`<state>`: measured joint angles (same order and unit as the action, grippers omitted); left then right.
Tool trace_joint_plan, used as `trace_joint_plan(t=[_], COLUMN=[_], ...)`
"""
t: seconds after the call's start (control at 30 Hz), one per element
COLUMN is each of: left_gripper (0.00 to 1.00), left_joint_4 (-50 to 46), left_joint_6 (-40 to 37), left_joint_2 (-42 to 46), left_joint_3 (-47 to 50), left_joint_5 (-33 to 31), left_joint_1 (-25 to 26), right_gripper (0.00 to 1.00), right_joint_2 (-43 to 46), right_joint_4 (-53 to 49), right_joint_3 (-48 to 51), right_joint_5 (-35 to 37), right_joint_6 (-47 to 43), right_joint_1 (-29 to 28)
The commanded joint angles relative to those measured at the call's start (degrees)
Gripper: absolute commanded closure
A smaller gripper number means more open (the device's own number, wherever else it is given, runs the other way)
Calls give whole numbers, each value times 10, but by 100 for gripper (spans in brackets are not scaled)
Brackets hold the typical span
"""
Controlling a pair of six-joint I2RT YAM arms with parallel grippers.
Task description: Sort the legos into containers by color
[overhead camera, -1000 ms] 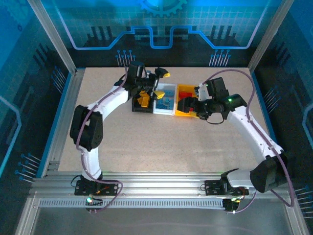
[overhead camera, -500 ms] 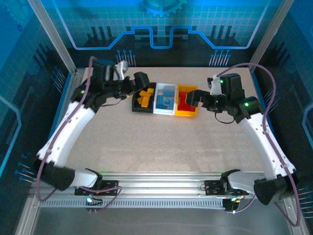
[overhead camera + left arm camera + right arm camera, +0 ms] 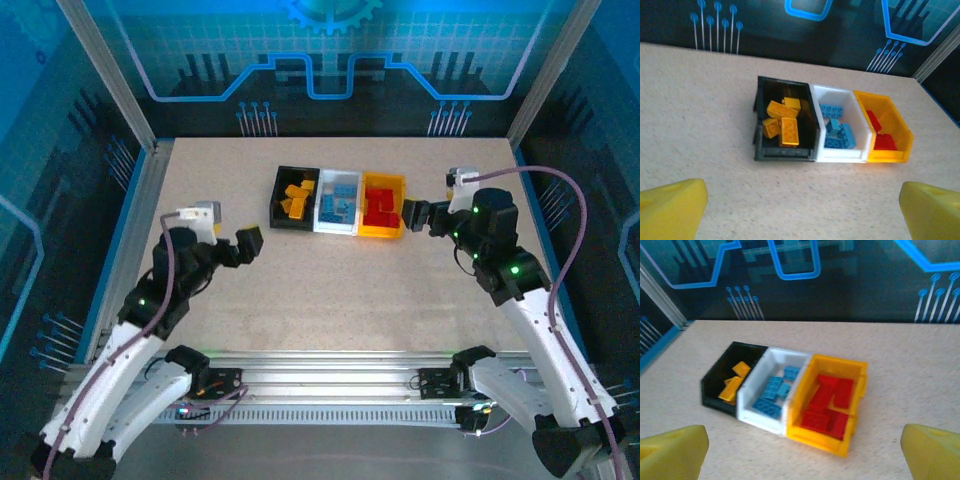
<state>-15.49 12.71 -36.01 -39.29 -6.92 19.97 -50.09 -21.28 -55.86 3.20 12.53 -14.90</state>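
Legos: small studded bricks, orange-yellow, blue, red, inside three bins

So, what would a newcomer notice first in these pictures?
Three bins side by side, far across the table: the black bin holds orange-yellow bricks, the white bin blue bricks, the orange-yellow bin red bricks. The left fingers, out at the left, and right fingers, beside the bins, stand open.

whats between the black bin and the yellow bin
The white bin, holding blue bricks, sits between the black bin and the orange-yellow bin, with no visible gap on either side. The left wrist view shows this most clearly.
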Motion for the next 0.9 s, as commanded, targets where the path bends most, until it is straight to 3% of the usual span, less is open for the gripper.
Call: trace_joint_plan(t=[0.0, 0.1, 0.37, 0.87], left_gripper=[1, 1, 1, 1], left_joint_4=[135, 134, 104, 117], left_joint_6=[-105, -115, -104, -46], left_joint_2=[57, 81, 88, 27], left_joint_3=[71, 97, 120, 154], left_joint_5=[-30, -71, -109, -160], left_joint_1=[-3, -2, -3, -42], right_gripper=[0, 0, 0, 0], right_joint_2=[11, 20, 19, -148], right_joint_4=[65, 99, 232, 491], right_joint_3=[25, 73, 215, 328], right_joint_5=[59, 72, 55, -13], right_joint_6=[-97, -110, -94, -98], right_joint_1=[17, 34, 92, 157])
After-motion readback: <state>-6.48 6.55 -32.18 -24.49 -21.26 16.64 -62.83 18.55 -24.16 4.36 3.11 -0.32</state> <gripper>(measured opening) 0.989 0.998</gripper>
